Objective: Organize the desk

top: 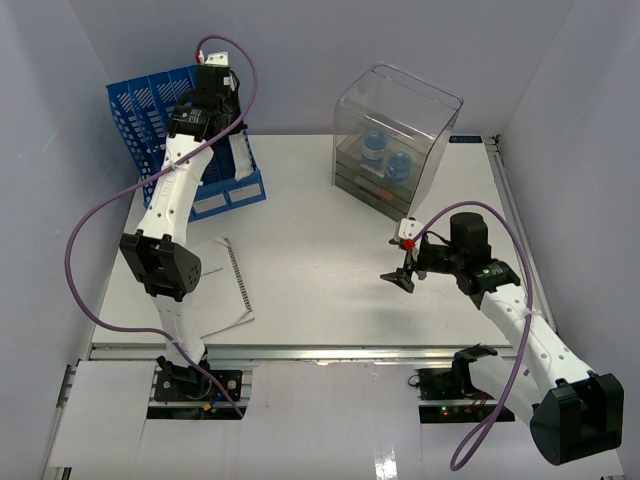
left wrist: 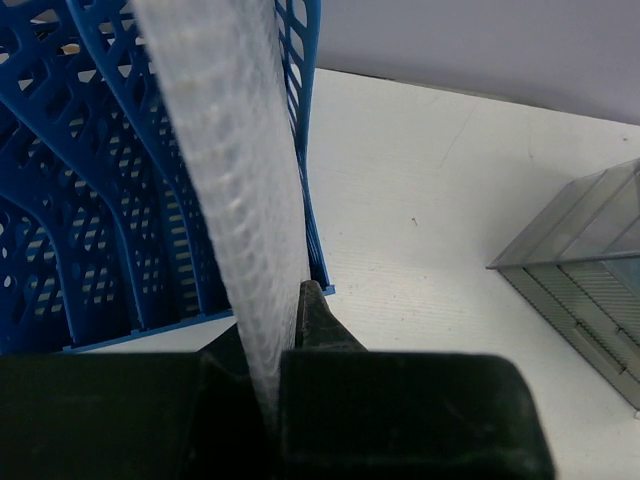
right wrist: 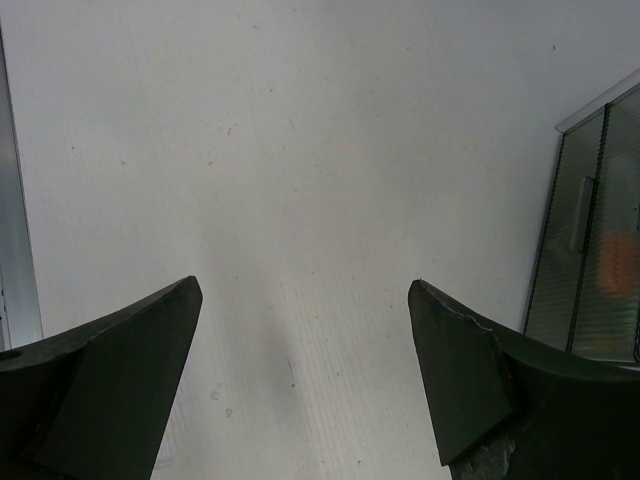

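Sheet clamped in left hand at blue rack; right hand wide above desk.

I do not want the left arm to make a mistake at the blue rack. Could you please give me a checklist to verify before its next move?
1. Left gripper shut on the white sheet: ok.
2. Sheet lined up with one slot of the blue rack: ok; the wrist view shows it parallel to the dividers.
3. Right gripper open, holding nothing: ok.
4. Right gripper apart from the clear drawer box: ok.
5. Spiral-bound paper put away: not ok; it lies on the desk beside the left arm.
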Available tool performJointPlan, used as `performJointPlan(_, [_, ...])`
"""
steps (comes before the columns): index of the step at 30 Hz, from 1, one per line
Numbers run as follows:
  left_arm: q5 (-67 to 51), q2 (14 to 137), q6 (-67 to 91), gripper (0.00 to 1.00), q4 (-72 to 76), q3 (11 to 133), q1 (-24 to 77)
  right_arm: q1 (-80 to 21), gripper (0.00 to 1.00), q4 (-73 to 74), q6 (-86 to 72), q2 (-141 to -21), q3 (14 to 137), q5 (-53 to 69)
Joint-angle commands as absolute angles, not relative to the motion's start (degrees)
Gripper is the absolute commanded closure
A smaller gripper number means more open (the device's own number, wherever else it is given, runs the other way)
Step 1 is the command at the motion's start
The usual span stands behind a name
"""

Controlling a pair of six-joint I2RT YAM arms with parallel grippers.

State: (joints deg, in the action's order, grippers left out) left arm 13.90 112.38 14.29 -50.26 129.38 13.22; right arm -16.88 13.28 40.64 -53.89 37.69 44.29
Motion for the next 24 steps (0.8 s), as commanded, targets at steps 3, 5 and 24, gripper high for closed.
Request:
performJointPlan(3, [14.85, 111.46, 15.44, 0.68, -45.64, 132.80, 12.12, -16.61, 0.10, 11.36, 40.17, -54.30, 37.77, 45.28])
performJointPlan(5, [14.67, 112.32, 16.32, 0.54, -44.40, 132.89, 11.38, -16.61, 0.10, 11.35, 40.18, -54.30, 37.62, 45.08])
performJointPlan(24, [-9.95, 92.78, 14.31, 0.02, -22.10, 101.24, 7.65, -16.00, 0.10, 11.50, 40.43, -53.88, 37.62, 45.00])
